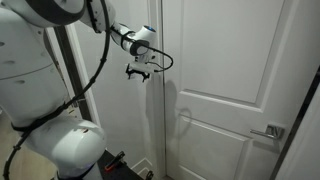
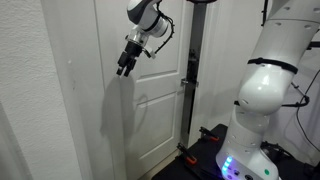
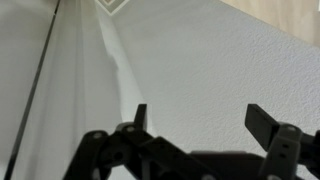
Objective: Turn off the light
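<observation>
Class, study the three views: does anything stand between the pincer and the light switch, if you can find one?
No switch shows in any view. The open pincer hangs near the white door; ahead of it the wrist view shows only bare textured wall and door trim. Nothing visible stands in the way.

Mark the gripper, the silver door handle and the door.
gripper (image 1: 139, 75): exterior view, midway between its fingertips.
door handle (image 1: 270, 131): exterior view, on the silver lever.
door (image 1: 225, 55): exterior view, on the bare upper panel.
</observation>
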Available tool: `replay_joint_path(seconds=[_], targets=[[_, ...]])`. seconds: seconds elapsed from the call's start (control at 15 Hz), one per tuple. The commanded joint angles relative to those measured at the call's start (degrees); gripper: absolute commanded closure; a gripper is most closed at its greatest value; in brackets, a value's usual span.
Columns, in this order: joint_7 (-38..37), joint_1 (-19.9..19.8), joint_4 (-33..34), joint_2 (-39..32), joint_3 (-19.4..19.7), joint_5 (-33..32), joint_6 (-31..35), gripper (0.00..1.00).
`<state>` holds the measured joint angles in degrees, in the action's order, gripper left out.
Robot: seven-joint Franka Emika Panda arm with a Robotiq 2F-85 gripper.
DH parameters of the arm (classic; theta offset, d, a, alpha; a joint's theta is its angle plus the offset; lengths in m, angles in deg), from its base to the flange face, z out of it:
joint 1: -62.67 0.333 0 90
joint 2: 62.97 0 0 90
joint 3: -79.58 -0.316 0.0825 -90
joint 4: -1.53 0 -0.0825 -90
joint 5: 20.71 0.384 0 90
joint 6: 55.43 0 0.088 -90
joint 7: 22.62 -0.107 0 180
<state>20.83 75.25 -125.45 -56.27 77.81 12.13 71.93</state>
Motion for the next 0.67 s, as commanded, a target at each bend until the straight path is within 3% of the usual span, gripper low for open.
replay_joint_path(seconds=[0.0, 0.27, 0.33, 0.4, 0.6], targets=[[2.5, -0.4, 3.9, -3.5, -2.2, 2.4, 1.4, 0.00], [2.0, -0.6, 6.1, -5.2, -4.3, 1.9, 2.7, 0.00], [1.9, -0.6, 6.3, -5.3, -4.7, 2.0, 3.1, 0.25], [1.8, -0.5, 6.4, -5.2, -5.2, 1.9, 3.3, 0.26], [2.1, -0.4, 6.5, -4.4, -6.2, 1.7, 4.5, 0.51]])
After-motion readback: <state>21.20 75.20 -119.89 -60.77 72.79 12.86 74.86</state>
